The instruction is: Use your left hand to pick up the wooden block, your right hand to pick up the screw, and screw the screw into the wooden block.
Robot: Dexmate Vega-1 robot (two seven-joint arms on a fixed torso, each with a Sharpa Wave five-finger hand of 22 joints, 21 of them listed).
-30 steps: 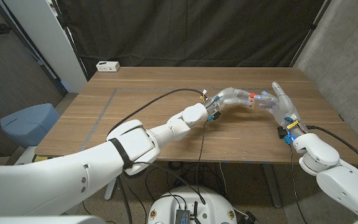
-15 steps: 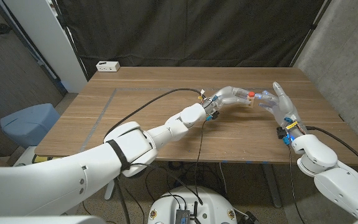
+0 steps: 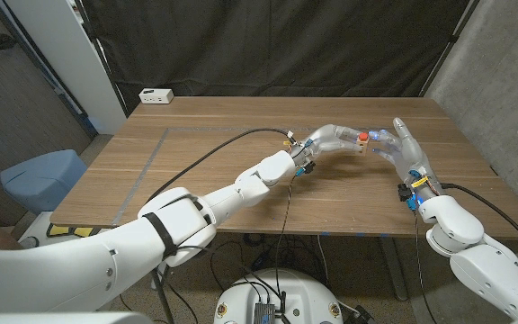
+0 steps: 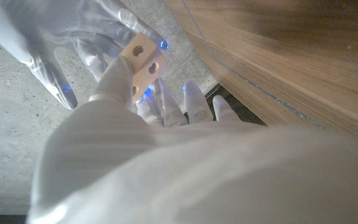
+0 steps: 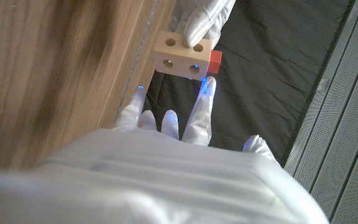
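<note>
At the far left edge of the head view a blue-grey chair (image 3: 39, 175) stands beside the bench (image 3: 196, 171), and a small white box (image 3: 156, 95) sits on the bench's upper left corner. A black cable (image 3: 214, 149) arcs over the wood to the left arm, which reaches from the lower left up toward the upper right of the frame. There the left hand (image 3: 331, 139) holds the wooden block (image 3: 360, 145) above the bench, right of centre; in the left wrist view its fingers (image 4: 114, 78) are clamped on the pale block, whose drilled holes face the camera. A red screw (image 3: 364, 137) head shows at the top of the block in the head view, and in the right wrist view the same red head sticks out at the block's side. Just right of the block the right hand (image 3: 405, 151) comes up from the lower right corner, its fingers mostly spread with blue-lit fingertips (image 5: 205, 87) reaching to the block's face beside the screw; whether it actually pinches the screw I cannot tell
</note>
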